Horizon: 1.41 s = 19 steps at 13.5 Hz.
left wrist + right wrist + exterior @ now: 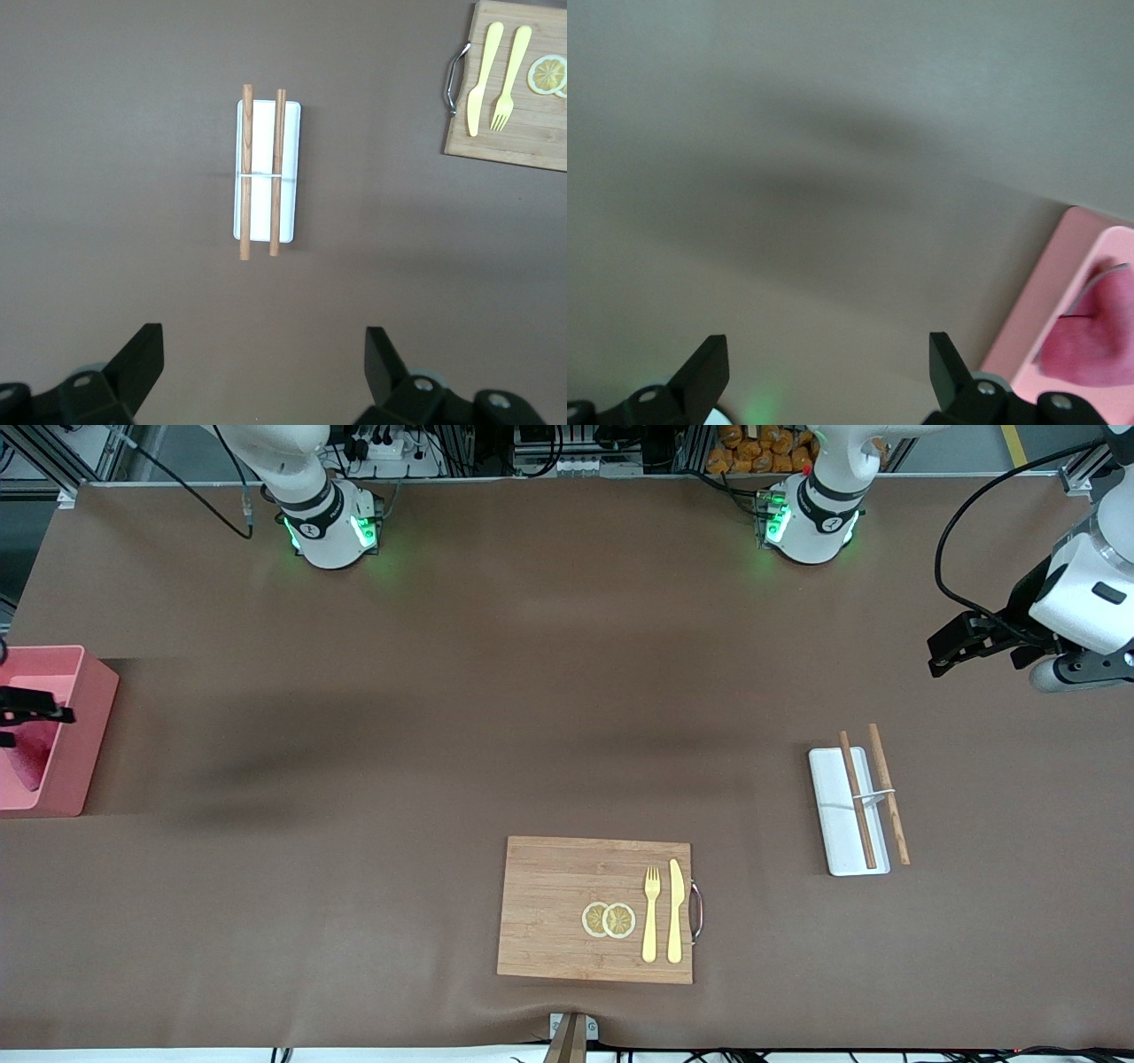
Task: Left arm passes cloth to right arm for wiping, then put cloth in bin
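The bin [84,726] sits at the right arm's end of the table, at the front view's left edge. The cloth [31,757] lies inside it, bunched against one wall; the right wrist view shows the same pink heap [1090,341] within the bin's rim [1036,301]. The right gripper [27,710] hangs over the bin, only partly in frame. In its wrist view the fingers [709,363] are spread wide w/ nothing between them, and only brown table [496,691] shows in the gap.

Mid-table, nearer the front camera, is a wooden cutting board [558,908] w/ a metal handle on the edge toward the left arm's end. On it: two lemon slices [609,919] touching each other, then a yellow fork [651,912] and yellow knife [675,911] side by side, parallel.

Toward the left arm's end, a white tray [837,815] carries one wooden chopstick [858,800] lengthwise; a second chopstick [889,794] lies along the tray's edge, prob. partly off it. Both cross a thin white bar.

The left gripper [974,642] hovers at the left arm's end of the table, over bare table farther from the front camera than the tray. Its fingers [142,359] stand well apart and empty. This arm waits.
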Available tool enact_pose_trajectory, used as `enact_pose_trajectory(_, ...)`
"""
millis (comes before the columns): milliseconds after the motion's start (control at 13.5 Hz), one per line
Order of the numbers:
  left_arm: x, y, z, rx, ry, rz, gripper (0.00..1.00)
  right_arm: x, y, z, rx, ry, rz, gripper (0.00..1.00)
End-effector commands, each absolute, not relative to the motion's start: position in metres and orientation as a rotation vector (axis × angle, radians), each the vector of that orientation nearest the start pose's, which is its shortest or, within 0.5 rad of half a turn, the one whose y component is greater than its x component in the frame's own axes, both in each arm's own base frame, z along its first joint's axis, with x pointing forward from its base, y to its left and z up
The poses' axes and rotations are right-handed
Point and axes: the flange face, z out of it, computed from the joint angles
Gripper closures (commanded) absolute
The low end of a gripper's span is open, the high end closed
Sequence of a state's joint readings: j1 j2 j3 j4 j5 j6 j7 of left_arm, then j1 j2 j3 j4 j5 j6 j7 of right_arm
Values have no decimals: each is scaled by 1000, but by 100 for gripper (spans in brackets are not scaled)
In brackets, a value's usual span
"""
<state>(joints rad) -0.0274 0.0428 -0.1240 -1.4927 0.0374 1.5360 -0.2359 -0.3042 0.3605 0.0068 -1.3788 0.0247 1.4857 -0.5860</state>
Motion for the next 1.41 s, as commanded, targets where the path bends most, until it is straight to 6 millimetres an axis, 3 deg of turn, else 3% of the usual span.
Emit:
enact_pose_trajectory(0,551,-78,639,-3118,-114,-28,0,593,-123,514,-3002,-246,312,0)
enact_pose_trajectory(371,550,-78,639,-3117,-114,-26,0,571,16,550,-3074,113,298,0)
enact_pose_trajectory(520,550,-78,639,-3117,-114,-26,0,564,56,556,-3090,197,296,0)
enact_pose_trajectory(668,550,-79,639,-3118,-107,-26,0,558,54,556,-3089,199,270,0)
enact_pose_trajectory(965,550,-81,639,-3118,-102,-26,0,526,28,558,-3090,145,149,0)
enact_pose_trajectory(1188,547,-82,644,-3118,-95,-31,0,513,11,563,-3088,154,135,0)
enact_pose_trajectory(1336,545,-84,645,-3117,-90,-31,0,511,-16,564,-3085,109,125,0)
